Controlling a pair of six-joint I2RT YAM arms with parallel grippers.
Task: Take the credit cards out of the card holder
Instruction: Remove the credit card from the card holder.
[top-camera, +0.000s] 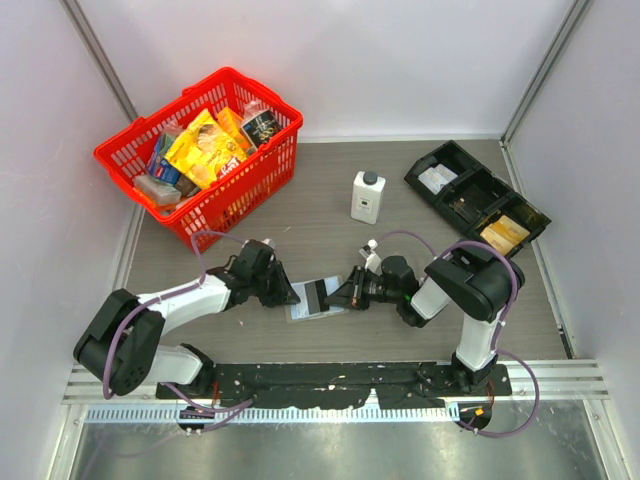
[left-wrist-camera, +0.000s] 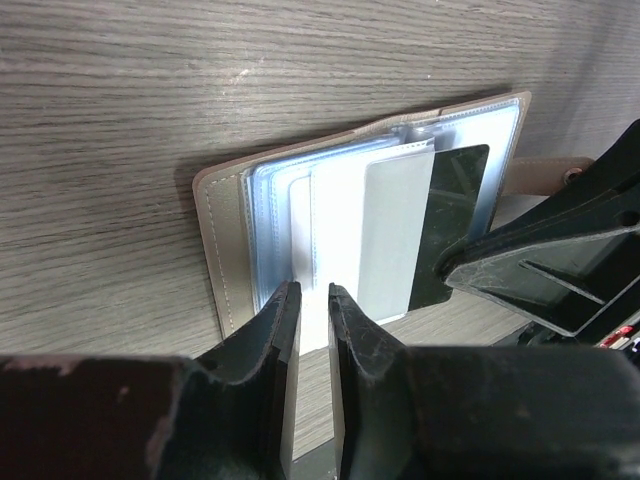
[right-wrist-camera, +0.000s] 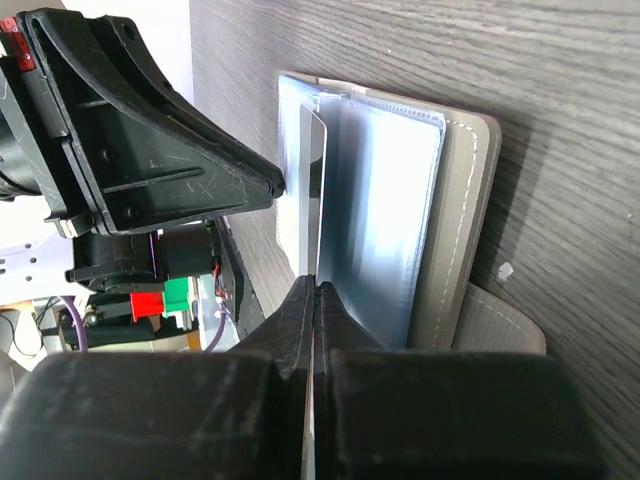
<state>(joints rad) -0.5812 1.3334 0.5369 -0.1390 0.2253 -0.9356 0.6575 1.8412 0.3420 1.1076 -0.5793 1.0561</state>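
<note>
From above and behind the arms we look steeply down on the whole tabletop (top-camera: 330, 210). Our wrist cameras sit low and very close, facing each other across the card holder (left-wrist-camera: 225, 250), shared by all three views; the left one also catches the right hand (left-wrist-camera: 445, 268), the right one the left hand (right-wrist-camera: 278, 185)

Flat taupe stitched card holder (top-camera: 315, 298) lies open on grey wood-grain table (top-camera: 320, 205), cover down, clear plastic sleeves fanned up (snap tab juts from one side); one thin pale grey-white credit card (left-wrist-camera: 395, 240) partly drawn out, tilted up; bluish-white credit cards (left-wrist-camera: 275, 230) sit in neighbouring sleeves.
</note>
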